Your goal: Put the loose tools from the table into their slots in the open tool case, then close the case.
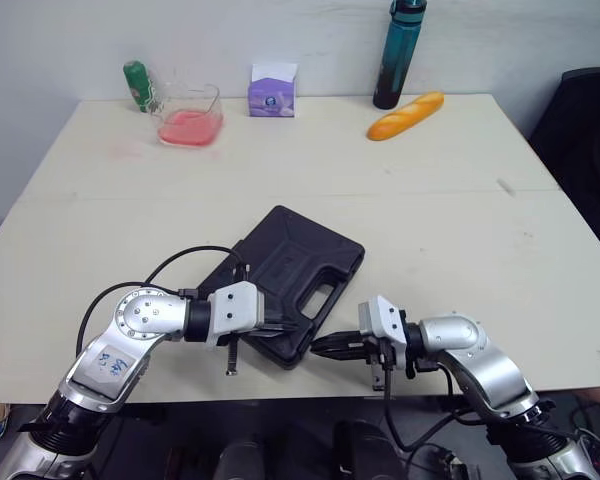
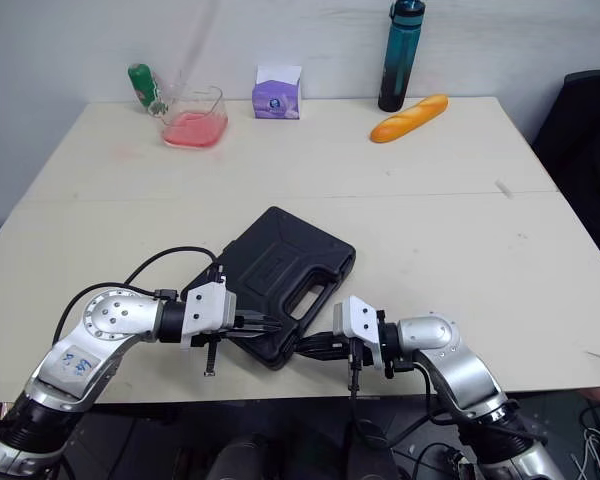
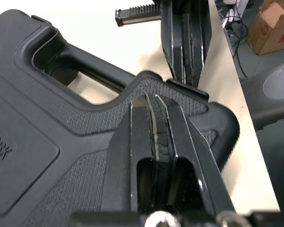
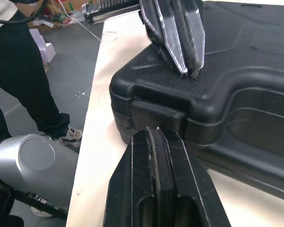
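The black tool case (image 1: 290, 265) lies closed on the table (image 1: 430, 230), near its front edge, handle toward me. My left gripper (image 1: 280, 325) is shut, its tips resting on the lid at the case's near corner (image 3: 154, 101). My right gripper (image 1: 320, 347) is shut too, and its tips touch the latch (image 4: 156, 113) on the case's front side. In the right wrist view the left gripper (image 4: 180, 52) bears down on the lid just above that latch. The two grippers' tips are nearly touching. No loose tools lie on the table.
At the table's back stand a pink container (image 1: 190, 120), a green bottle (image 1: 137, 85), a purple box (image 1: 272, 90), a teal bottle (image 1: 400, 55) and a bread loaf (image 1: 405, 115). A person's legs (image 4: 19, 71) stand beside the table.
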Controlling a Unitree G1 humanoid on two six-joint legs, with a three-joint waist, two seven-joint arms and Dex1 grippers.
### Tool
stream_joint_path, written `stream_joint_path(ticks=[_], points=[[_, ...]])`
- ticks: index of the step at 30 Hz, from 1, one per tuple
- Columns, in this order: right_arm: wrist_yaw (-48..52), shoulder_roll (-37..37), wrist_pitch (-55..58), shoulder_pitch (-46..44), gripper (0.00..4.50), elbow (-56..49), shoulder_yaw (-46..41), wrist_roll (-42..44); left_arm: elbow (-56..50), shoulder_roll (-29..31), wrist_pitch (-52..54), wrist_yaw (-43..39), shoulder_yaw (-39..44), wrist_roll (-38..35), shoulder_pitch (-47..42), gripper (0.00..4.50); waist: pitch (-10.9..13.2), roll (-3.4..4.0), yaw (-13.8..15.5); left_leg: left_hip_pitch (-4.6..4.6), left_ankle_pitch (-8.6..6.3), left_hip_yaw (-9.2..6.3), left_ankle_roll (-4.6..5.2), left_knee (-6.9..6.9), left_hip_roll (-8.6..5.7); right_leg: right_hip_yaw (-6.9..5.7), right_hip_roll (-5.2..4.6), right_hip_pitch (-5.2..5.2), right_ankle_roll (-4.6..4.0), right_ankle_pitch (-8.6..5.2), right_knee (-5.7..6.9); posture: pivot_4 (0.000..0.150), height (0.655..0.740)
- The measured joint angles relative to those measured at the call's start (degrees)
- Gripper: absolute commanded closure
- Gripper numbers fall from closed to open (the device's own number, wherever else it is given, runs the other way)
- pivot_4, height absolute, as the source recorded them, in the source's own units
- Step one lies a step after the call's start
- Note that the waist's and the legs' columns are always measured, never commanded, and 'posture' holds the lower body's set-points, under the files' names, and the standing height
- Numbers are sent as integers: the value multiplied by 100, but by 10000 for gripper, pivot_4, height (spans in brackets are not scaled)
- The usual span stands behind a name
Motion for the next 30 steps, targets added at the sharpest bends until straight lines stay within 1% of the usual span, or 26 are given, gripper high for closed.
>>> stream_joint_path(ticks=[4, 9, 11, 13, 16, 18, 21, 23, 30], points=[[-277, 220, 240, -283, 44286, -383, -77, 201, -1, 0, -10, -1, -15, 0, 21, 45000, -4, 6, -61, 9, 5, -4, -21, -7, 4, 1, 6, -4, -20, -12, 22, 1500, 7400], [-321, 109, 479, -290, 44286, -622, -48, 291, -26, -2, -48, 44, -28, -1, 63, 45000, -13, 6, -24, 5, 4, -12, -22, -7, -6, -2, 3, -2, -24, -15, 18, 1500, 7400], [-269, -148, 610, -215, 44286, -717, -129, 426, -33, -1, -97, 58, 45, -24, 145, 45000, -13, 7, -33, 5, 1, -11, -14, -7, -11, 0, -3, -2, -24, -15, 16, 1500, 7400], [-213, -430, 740, -162, 44286, -855, -399, 605, -30, -1, -171, 68, 186, -59, 264, 45000, -12, 8, -55, 4, -8, -9, -1, -7, -4, 4, -5, -3, -23, -15, 14, 1500, 7400], [-130, -807, 846, -109, 44286, -1015, -766, 818, 18, 0, -253, 71, 446, -169, 450, 45000, -9, 8, -49, 3, -9, -17, -8, -12, 12, 6, 7, -6, -34, -21, 14, 1500, 7400], [-71, -988, 910, -27, 44286, -1104, -861, 913, 38, 59, -263, 40, 564, -243, 533, 45000, -8, 7, -40, 3, -8, -21, -13, -16, 17, 2, 10, -7, -42, -25, 17, 1500, 7400], [94, -1238, 901, 252, 44286, -1107, -805, 914, 62, 99, -282, -18, 627, -255, 570, 45000, -5, 7, -26, 1, -7, -23, -14, -17, 16, -1, 11, -8, -44, -26, 16, 1500, 7400], [129, -1264, 834, 377, 44286, -1104, -657, 804, 94, 99, -317, -49, 616, -254, 558, 45000, -4, 6, -34, 1, -8, -20, -13, -17, 15, 0, 10, -7, -44, -26, 16, 1500, 7400], [1, -863, 480, 469, 44286, -809, -54, 361, 83, 128, -320, -98, 460, -246, 450, 45000, -4, 6, -27, -2, -8, -20, -14, -17, 9, -6, 8, -9, -43, -26, 14, 1500, 7400]])
